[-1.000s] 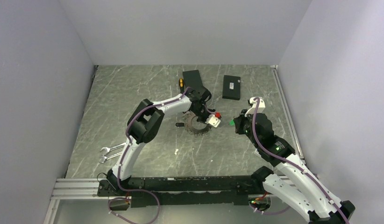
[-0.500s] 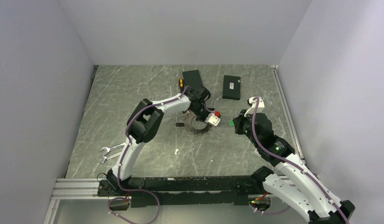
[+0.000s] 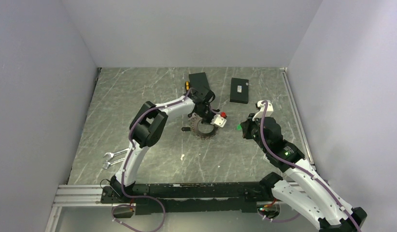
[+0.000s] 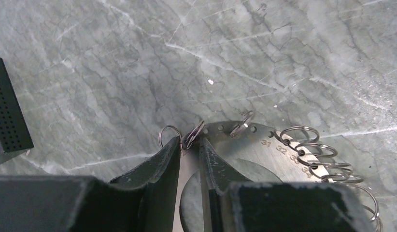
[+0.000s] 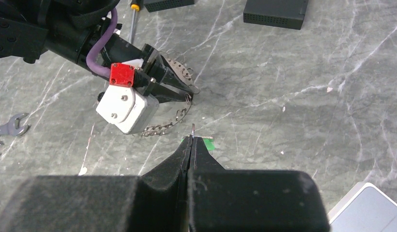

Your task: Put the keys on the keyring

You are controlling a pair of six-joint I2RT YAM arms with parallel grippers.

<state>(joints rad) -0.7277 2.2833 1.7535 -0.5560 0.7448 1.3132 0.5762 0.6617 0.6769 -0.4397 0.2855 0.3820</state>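
Observation:
The keyring (image 3: 205, 130) is a flat metal ring with numbered holes (image 4: 264, 142), and small split rings (image 4: 303, 133) hang from its rim. It lies mid-table. My left gripper (image 4: 189, 140) is partly open around the ring's flat band, one finger on each side of it, also seen from the right wrist view (image 5: 187, 95). My right gripper (image 5: 191, 137) hovers just right of the ring (image 3: 242, 126). It is shut on a key, of which only a thin metal sliver (image 5: 192, 128) pokes out of the tips. A lone key (image 3: 186, 129) lies left of the ring.
Two flat black boxes (image 3: 199, 80) (image 3: 239, 90) lie at the back, with a yellow-handled screwdriver (image 3: 187, 85) beside the left one. Two spanners (image 3: 114, 158) rest at the near left. A small green patch (image 5: 209, 144) sits under my right fingertips. Walls close in three sides.
My left gripper has closed a little and shifted slightly toward the back. The right arm has not moved.

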